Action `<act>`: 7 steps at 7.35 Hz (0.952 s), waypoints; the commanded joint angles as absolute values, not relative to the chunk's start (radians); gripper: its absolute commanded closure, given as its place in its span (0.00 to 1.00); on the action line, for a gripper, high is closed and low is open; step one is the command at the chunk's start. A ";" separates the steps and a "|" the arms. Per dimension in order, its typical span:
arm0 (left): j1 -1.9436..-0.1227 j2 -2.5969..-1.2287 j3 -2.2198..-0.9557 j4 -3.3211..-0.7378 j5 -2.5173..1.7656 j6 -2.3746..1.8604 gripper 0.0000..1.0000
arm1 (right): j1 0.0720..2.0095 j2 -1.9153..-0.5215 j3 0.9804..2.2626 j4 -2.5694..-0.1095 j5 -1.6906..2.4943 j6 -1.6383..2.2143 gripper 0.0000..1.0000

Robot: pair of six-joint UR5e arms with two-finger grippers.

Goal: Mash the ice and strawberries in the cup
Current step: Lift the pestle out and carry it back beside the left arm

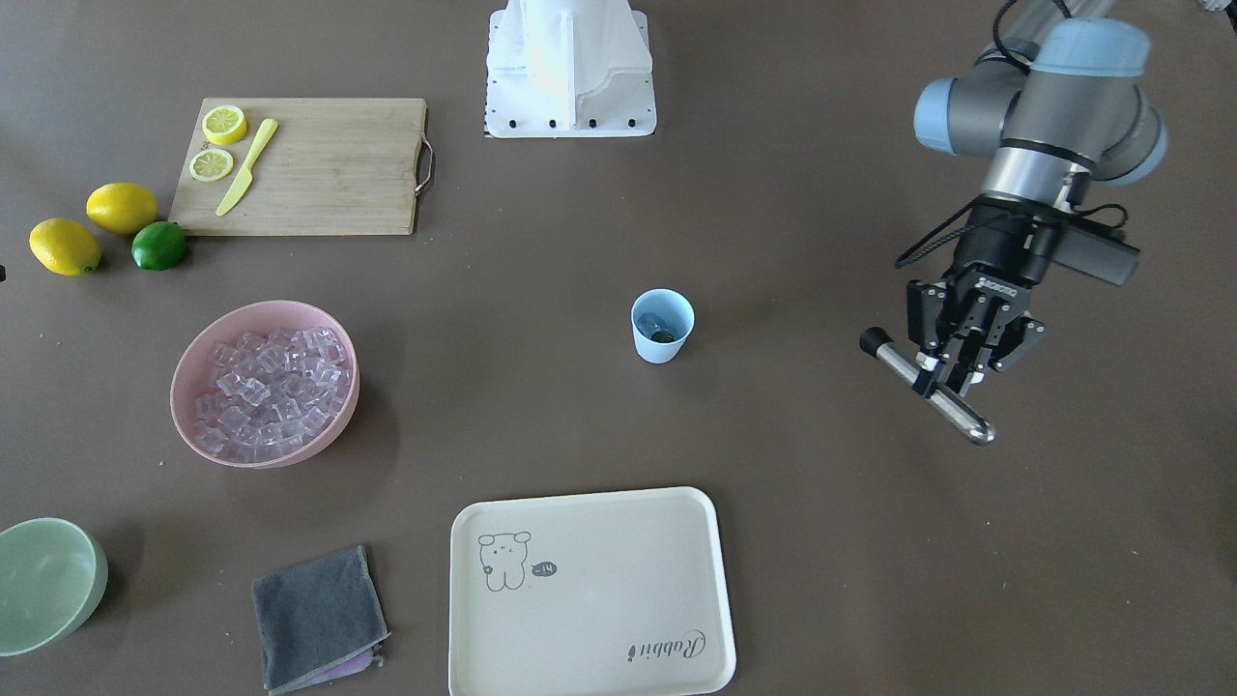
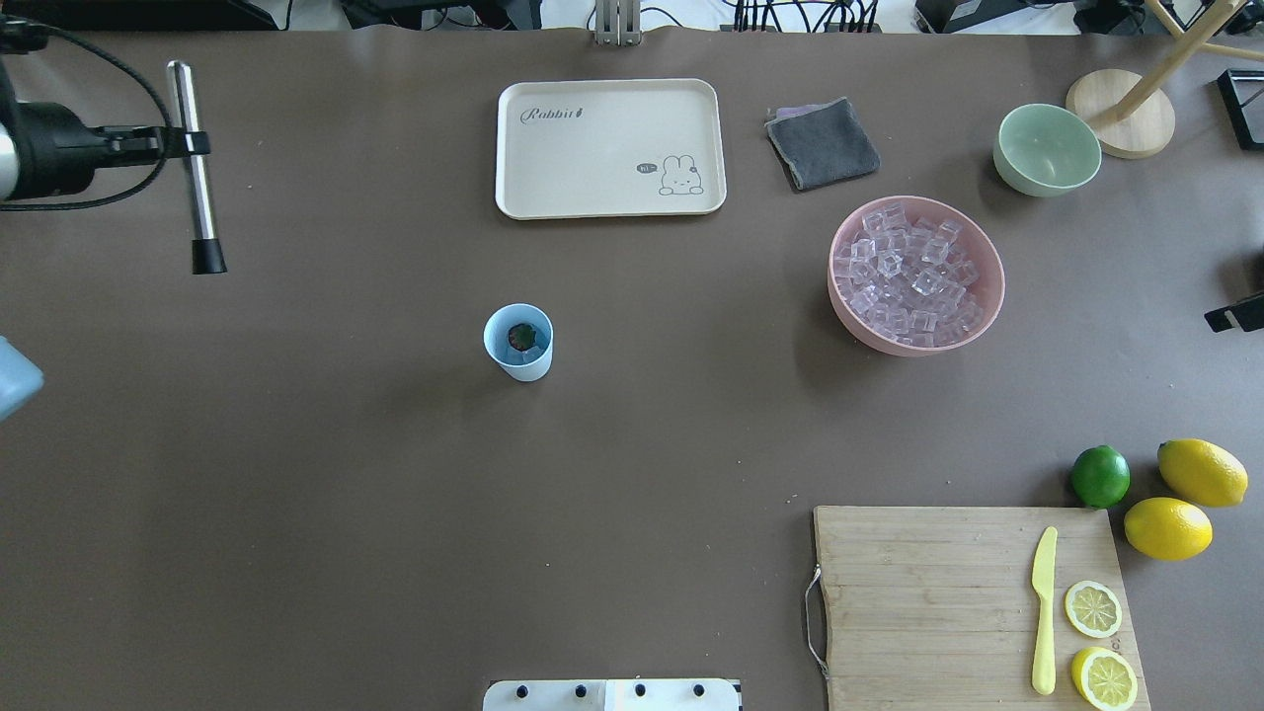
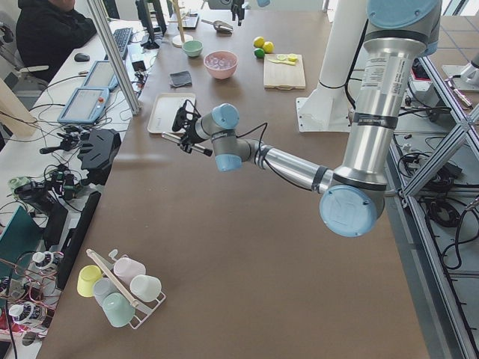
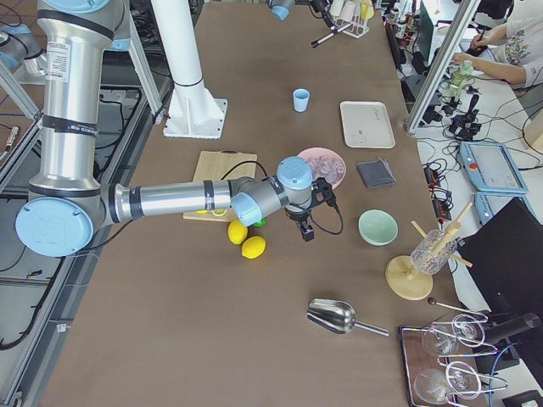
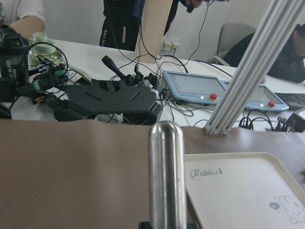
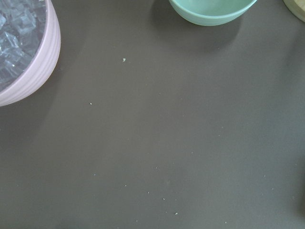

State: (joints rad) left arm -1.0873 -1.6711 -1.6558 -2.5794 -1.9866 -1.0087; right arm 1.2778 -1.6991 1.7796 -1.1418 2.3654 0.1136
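The light blue cup (image 1: 663, 326) stands upright mid-table, also in the overhead view (image 2: 518, 342). A small dark strawberry with a green top (image 2: 520, 337) lies inside it, with something glassy beside it. Ice cubes (image 1: 266, 387) fill the pink bowl (image 2: 987, 296). My left gripper (image 1: 942, 382) is shut on a steel muddler with a black end (image 1: 969, 419), held level above the table, well off to the cup's side; it also shows in the overhead view (image 2: 193, 143). My right gripper (image 4: 305, 227) hovers between the pink and green bowls; it is open.
A cream tray (image 1: 589, 667), a grey cloth (image 1: 314, 614) and a pale green bowl (image 1: 43, 580) lie along the far edge. A cutting board (image 1: 329, 164) carries lemon slices and a yellow knife; two lemons and a lime (image 1: 158, 245) sit beside it.
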 commanded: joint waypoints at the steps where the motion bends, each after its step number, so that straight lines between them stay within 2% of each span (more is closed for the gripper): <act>1: -1.207 -1.562 -1.460 -2.594 -2.177 -0.806 1.00 | 1.279 -1.698 1.782 -1.140 2.350 0.114 0.02; 2: -1.207 -1.560 -1.378 -2.594 -2.172 -0.725 1.00 | 1.281 -1.683 1.782 -1.150 2.353 0.115 0.02; 5: -1.207 -1.514 -1.278 -2.589 -2.177 -0.591 1.00 | 1.281 -1.677 1.782 -1.149 2.349 0.118 0.02; 6: -1.191 -1.532 -1.235 -2.589 -2.168 -0.588 0.42 | 1.281 -1.674 1.782 -1.147 2.341 0.118 0.02; 7: -1.186 -1.545 -1.235 -2.591 -2.168 -0.591 0.31 | 1.281 -1.669 1.781 -1.147 2.338 0.118 0.02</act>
